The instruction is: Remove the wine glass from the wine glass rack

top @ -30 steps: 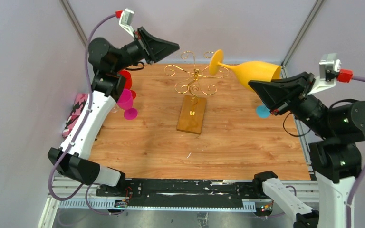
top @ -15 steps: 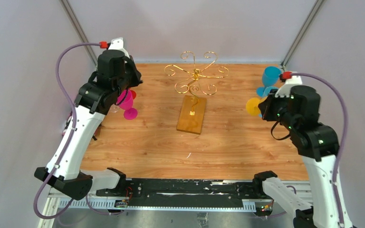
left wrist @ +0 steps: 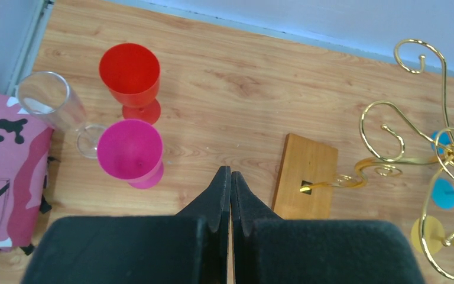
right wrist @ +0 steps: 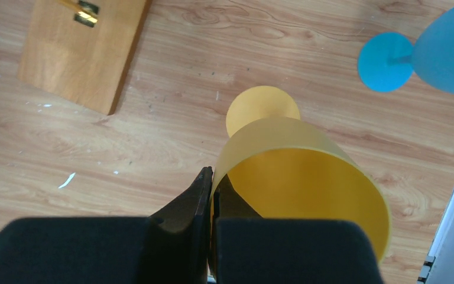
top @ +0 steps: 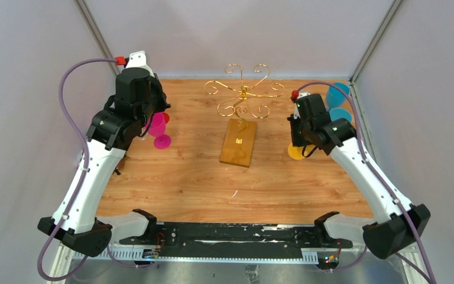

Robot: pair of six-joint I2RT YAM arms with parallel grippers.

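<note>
Right gripper (right wrist: pixel 211 177), pinching the yellow glass (right wrist: pixel 295 177) by its rim, now holds it upright, no longer sideways at the rack (top: pixel 243 94); left gripper (left wrist: pixel 230 180) closed, empty.

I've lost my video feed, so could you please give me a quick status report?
Left hand shut, empty. Right hand shut on yellow wine glass rim, glass upright. Wine glass rack bare. Blue glass nearby, apart.
</note>
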